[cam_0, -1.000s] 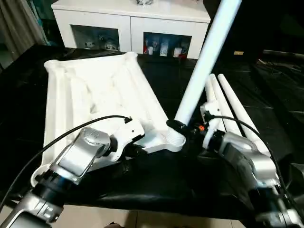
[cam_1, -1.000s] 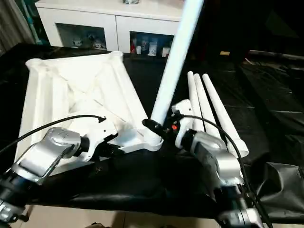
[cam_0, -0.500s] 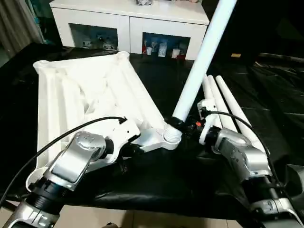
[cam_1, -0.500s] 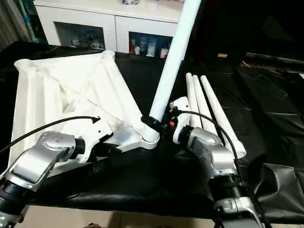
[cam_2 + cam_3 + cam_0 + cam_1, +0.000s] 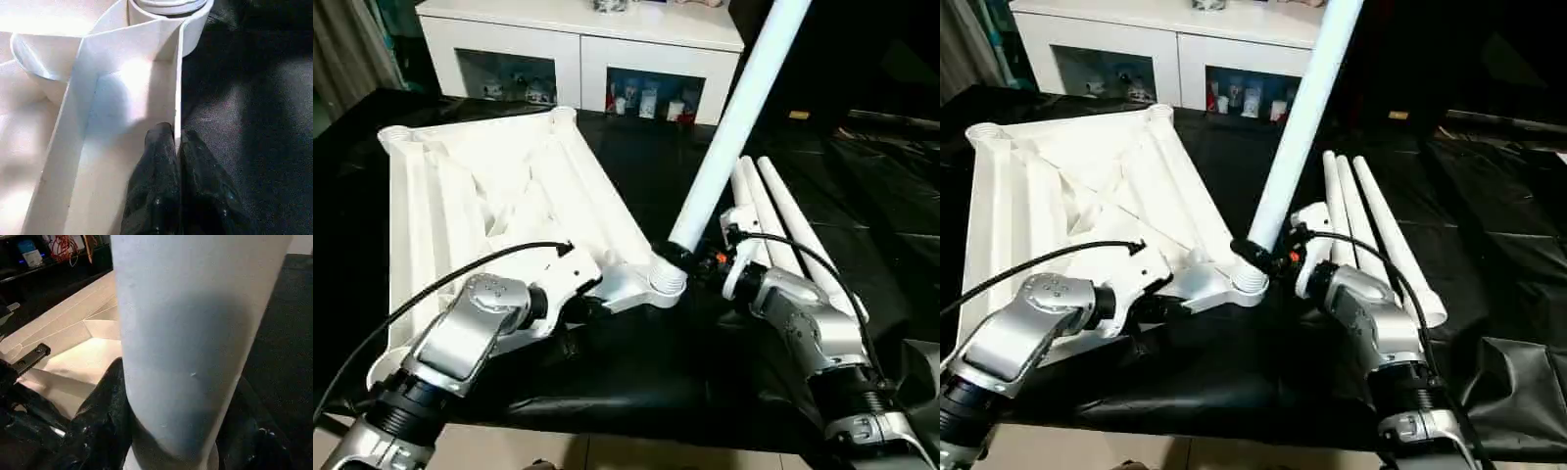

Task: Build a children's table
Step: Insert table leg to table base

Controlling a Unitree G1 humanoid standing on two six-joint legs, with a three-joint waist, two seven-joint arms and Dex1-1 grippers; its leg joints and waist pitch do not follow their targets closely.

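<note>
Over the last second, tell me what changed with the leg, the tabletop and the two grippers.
The tabletop turned a little on the black cover, its far corners swinging toward the robot's left. The leg kept its lean in the near corner socket. Nothing was taken or let go: the right gripper stays clamped at the leg's base, the left gripper on the tabletop's rib. Three spare legs lie unmoved.

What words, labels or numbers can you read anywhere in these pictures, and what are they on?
None can be read.
The items behind the cabinet's glass doors are too small to read any print.
The tabletop and legs show no visible markings.
</note>
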